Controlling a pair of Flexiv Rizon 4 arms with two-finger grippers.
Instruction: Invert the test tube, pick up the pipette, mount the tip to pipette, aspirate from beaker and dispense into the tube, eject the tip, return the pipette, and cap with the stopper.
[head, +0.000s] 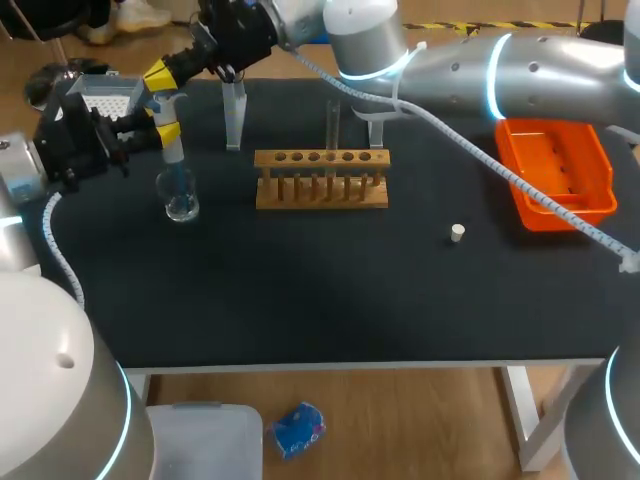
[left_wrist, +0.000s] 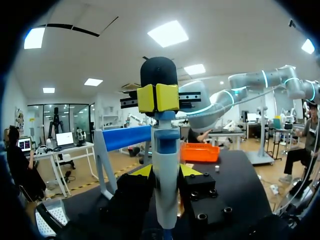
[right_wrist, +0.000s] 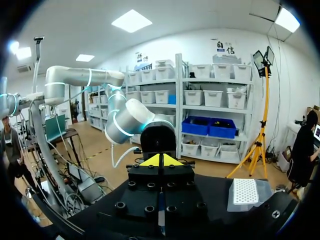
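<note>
My left gripper (head: 165, 120) is shut on the white and blue pipette (head: 172, 143), which it holds upright with its tip down in the glass beaker (head: 181, 200). Seen from the left wrist, the pipette (left_wrist: 166, 170) stands between the two yellow fingers (left_wrist: 142, 171). My right arm reaches across to the far left. Its shut gripper (head: 160, 75) rests on the pipette's top, with the tips (left_wrist: 158, 97) pressed together on the plunger. A test tube (head: 333, 125) stands in the wooden rack (head: 320, 180). The small white stopper (head: 457, 233) lies right of the rack.
A tip box (head: 105, 100) sits behind the left gripper, also in the right wrist view (right_wrist: 247, 192). A grey-white pipette stand (head: 234, 115) is behind the rack. An orange tray (head: 555, 170) is at the far right.
</note>
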